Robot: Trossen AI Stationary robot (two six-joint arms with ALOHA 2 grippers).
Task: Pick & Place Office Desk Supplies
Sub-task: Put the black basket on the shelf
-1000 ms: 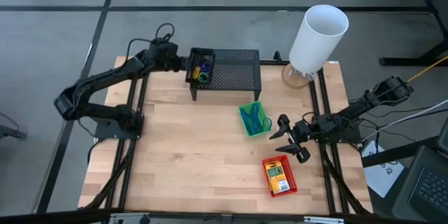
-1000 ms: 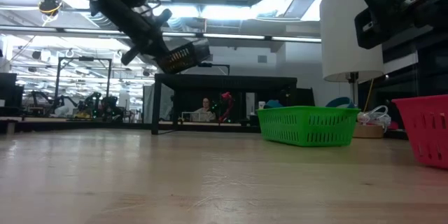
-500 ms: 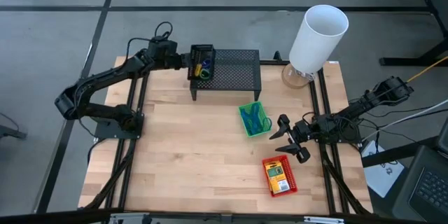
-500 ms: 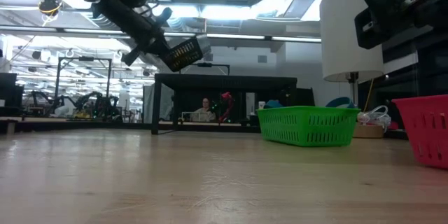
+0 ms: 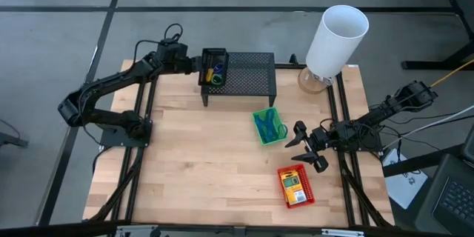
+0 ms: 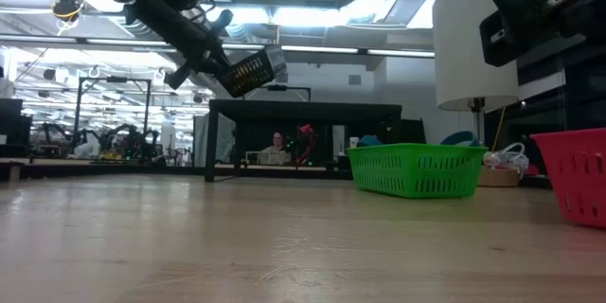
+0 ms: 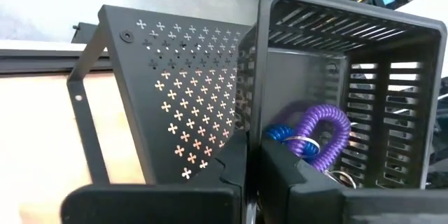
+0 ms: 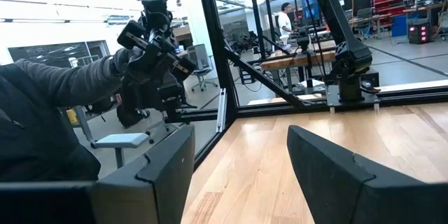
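- Left gripper (image 5: pixel 198 67), upper left of the overhead frame, is clamped narrow on the near wall of a black basket (image 5: pixel 214 67); basket hangs just over the left end of the black mesh stand (image 5: pixel 248 74).
- Table-level view: basket (image 6: pixel 248 71) sits in the air above the stand top (image 6: pixel 303 105), tilted, not touching it as far as I can tell.
- Key relation: basket sticks straight out from the gripper toward the stand; its long axis runs across that line, front-to-back in the overhead frame. Stand is directly below and beyond, so I'd guess the next move is a short drop onto the mesh.
- Left arm is the only one near it; right arm is well apart.
- Basket look: dark slotted plastic walls, open top. Inside, via wrist cam: a purple coil ring (image 7: pixel 323 136) and a blue one (image 7: pixel 281 132) bunched together near the fingers. Overhead also shows green/yellow bits, too small to name.
- Right gripper (image 5: pixel 304 147), mid-right of the overhead frame, jaws spread wide, holding nothing, waiting between the green basket (image 5: pixel 268 126) and the red basket (image 5: pixel 295 185).
- Green basket holds blue loops; red one holds a yellow-green pack (image 5: pixel 293 186).
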